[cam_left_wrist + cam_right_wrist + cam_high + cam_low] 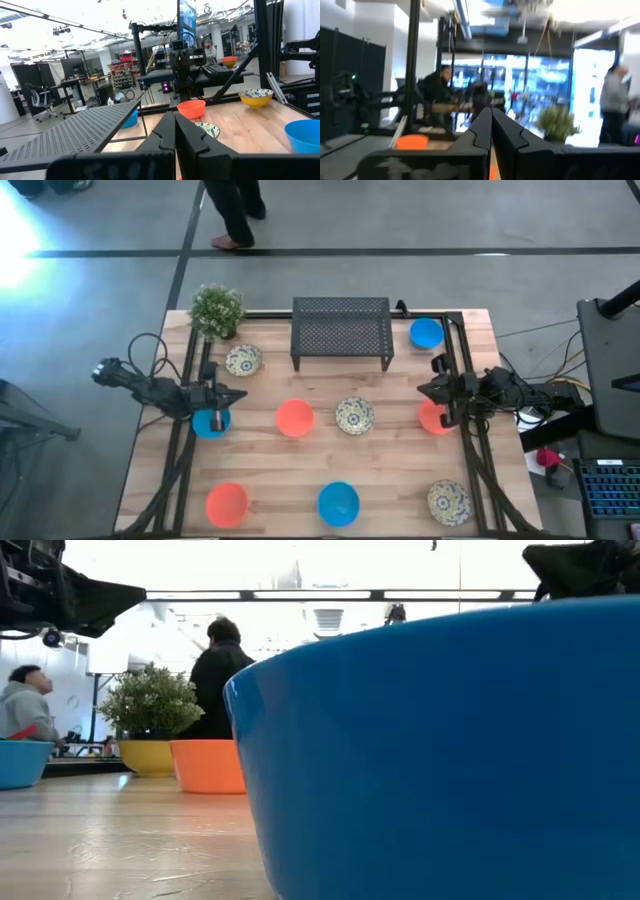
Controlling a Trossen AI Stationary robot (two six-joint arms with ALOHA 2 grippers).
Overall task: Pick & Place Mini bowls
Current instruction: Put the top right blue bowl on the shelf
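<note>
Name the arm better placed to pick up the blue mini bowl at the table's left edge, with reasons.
Left. The left gripper, fingers shut, hovers right beside the blue mini bowl. The right gripper sits across the table, next to an orange-red mini bowl.

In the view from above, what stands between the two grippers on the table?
In the high view, between the left gripper and right gripper sit an orange-red bowl and a patterned cream bowl.

A pale wooden surface (390, 470) carries nine mini bowls (295, 418) spread apart, a black mesh rack (341, 330) and a potted plant (217, 310) along the far edge.
</note>
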